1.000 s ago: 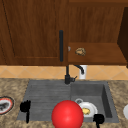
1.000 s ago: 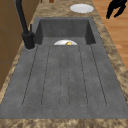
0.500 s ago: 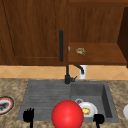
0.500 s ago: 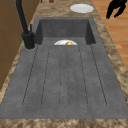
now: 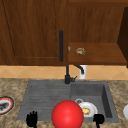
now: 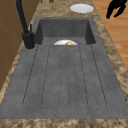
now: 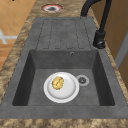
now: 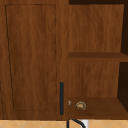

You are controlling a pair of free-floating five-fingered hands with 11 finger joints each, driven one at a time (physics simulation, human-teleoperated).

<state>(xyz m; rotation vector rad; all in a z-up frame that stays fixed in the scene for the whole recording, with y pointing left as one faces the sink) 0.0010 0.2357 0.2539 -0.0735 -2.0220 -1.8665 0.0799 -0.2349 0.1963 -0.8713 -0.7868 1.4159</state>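
The sink (image 5: pixel 45 95) is lying behind both hands; the red ball (image 5: pixel 67 114) is sitting between them at its front edge. The left hand (image 5: pixel 31 119) is hovering with fingers spread, the right hand (image 5: pixel 99 119), slightly nearer, is hovering half-open and empty, just beside the white plate (image 5: pixel 87 109).

plate (image 7: pixel 61 87) in sink basin (image 7: pixel 100 82), likely food (image 7: pixel 57 83) on it

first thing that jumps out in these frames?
The big glossy red ball, front and centre at the sink's near edge, between the left robot hand and the right robot hand. Next, the round white plate on the grey sink basin floor, carrying a small yellow lump of food. Above, a brownish lump sits on the open wooden cabinet shelf.
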